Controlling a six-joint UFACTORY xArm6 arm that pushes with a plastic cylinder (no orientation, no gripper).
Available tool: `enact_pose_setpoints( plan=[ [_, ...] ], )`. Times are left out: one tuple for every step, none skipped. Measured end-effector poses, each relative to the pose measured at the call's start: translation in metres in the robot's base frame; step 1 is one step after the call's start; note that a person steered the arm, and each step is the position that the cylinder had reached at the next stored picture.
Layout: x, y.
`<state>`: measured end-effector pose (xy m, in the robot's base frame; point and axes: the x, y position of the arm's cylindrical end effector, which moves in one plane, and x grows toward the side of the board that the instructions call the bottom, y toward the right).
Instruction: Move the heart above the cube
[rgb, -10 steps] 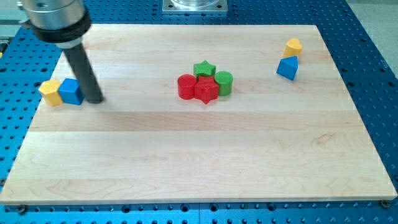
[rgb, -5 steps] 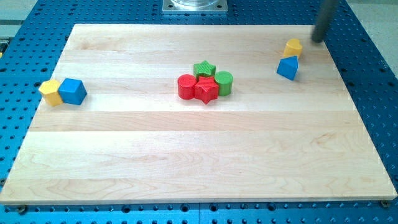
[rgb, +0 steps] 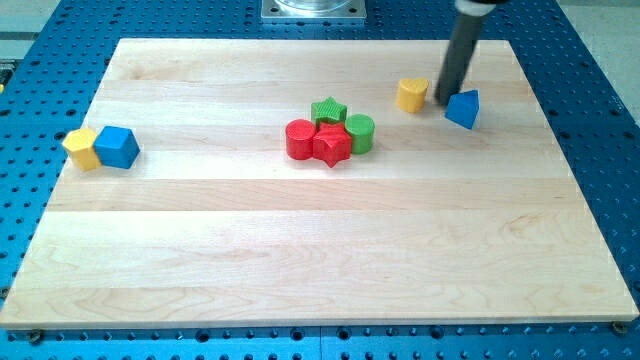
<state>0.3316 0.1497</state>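
Note:
The yellow heart (rgb: 411, 94) lies near the view's top right, left of the blue triangular block (rgb: 463, 108). My tip (rgb: 446, 99) stands on the board between these two, just right of the heart and close to the triangle's left edge. The blue cube (rgb: 118, 146) sits at the far left of the board, touching another yellow block (rgb: 82, 148) on its left side.
A tight cluster sits at the board's middle: a green star (rgb: 328, 110), a red cylinder (rgb: 299, 138), a red star (rgb: 332, 146) and a green cylinder (rgb: 360, 132). The wooden board (rgb: 320, 260) lies on a blue perforated table.
My tip jumped from beside the blue cube to the top right, then came down-left between heart and triangle. The yellow heart slid left and slightly down, away from the blue triangle.

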Motion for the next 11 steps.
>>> enact_pose_setpoints(
  plan=[
    [0.007, -0.082],
    [-0.017, -0.084],
    [-0.034, -0.047],
    [-0.043, -0.113],
    [-0.043, -0.193],
    [-0.062, -0.194],
    [-0.090, -0.217],
    [-0.068, -0.321],
    [-0.030, -0.344],
    [-0.073, -0.303],
    [-0.090, -0.276]
  ],
)
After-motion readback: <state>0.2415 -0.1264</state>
